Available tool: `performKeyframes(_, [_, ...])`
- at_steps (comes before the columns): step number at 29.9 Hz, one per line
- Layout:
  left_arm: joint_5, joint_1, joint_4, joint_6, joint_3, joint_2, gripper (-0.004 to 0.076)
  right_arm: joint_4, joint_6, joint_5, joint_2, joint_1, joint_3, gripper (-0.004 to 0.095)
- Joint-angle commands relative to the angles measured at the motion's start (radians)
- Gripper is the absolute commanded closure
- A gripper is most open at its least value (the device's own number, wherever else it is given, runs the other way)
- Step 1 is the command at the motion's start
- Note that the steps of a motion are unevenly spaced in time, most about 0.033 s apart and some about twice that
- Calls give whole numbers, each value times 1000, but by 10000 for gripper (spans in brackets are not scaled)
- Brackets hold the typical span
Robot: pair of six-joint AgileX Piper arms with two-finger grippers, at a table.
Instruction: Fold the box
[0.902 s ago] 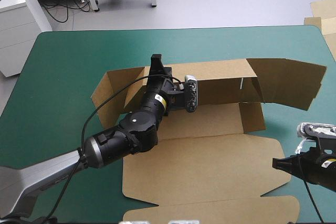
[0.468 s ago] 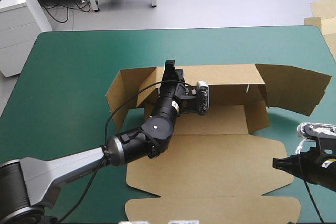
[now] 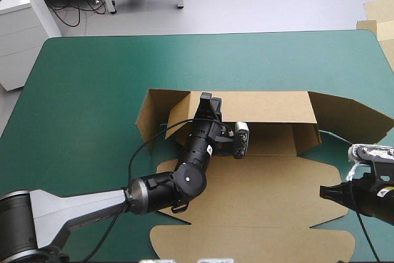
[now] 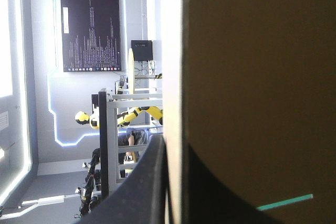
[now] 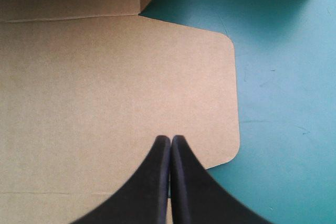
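now, left gripper (image 3: pixel 207 99) clamps the far wall (image 3: pixel 265 98) of the brown box (image 3: pixel 271 141); best drawn upright squarely, while right gripper (image 5: pixel 170 140), fingers together, hovers over the lid (image 3: pixel 258 198).

Surface (image 3: pixel 92 78) w/ teal-green cover, rounded corners; cover shows open along the far strip & the left side; box (image 3: pixel 265 195) lies on it, centre to right, brown board; wide flat panel toward the near edge, flap corners rounded; long wall raised along the box's far side; short side flap upright at the left end; another flap angles out twd the right edge, raised above the cover.
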Motion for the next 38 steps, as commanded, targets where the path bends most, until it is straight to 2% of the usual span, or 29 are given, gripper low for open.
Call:
performKeyframes(1, [14,-8,62,-23,-12,-41,734,14,7,-29,4,1,-24,918])
performKeyframes(3, [14,-8,64,-23,-12,-41,734,32,41,-16,4,1,-24,889])
performKeyframes(5, [14,-8,64,-23,-12,-41,734,51,55,-2,4,1,-24,819])
performKeyframes(13, [16,-7,64,-23,-12,-41,734,73,136,44,4,1,-24,335])
performKeyframes(17, [13,6,64,-31,-21,-41,734,75,136,35,4,1,-24,203])
performKeyframes(23, [52,43,64,-81,-55,-41,734,141,136,41,4,1,-24,211])
performKeyframes(26, [15,51,64,-79,-57,-41,734,185,124,34,4,1,-24,211])
performKeyframes(30, [-23,51,64,-72,-57,-36,734,199,67,-32,4,1,-54,211])
performKeyframes(34, [-21,51,64,-69,-57,-25,734,188,-8,-126,23,1,-167,211])
performKeyframes(38, [-21,51,64,-69,-57,-25,734,145,-6,-134,130,1,-338,211])
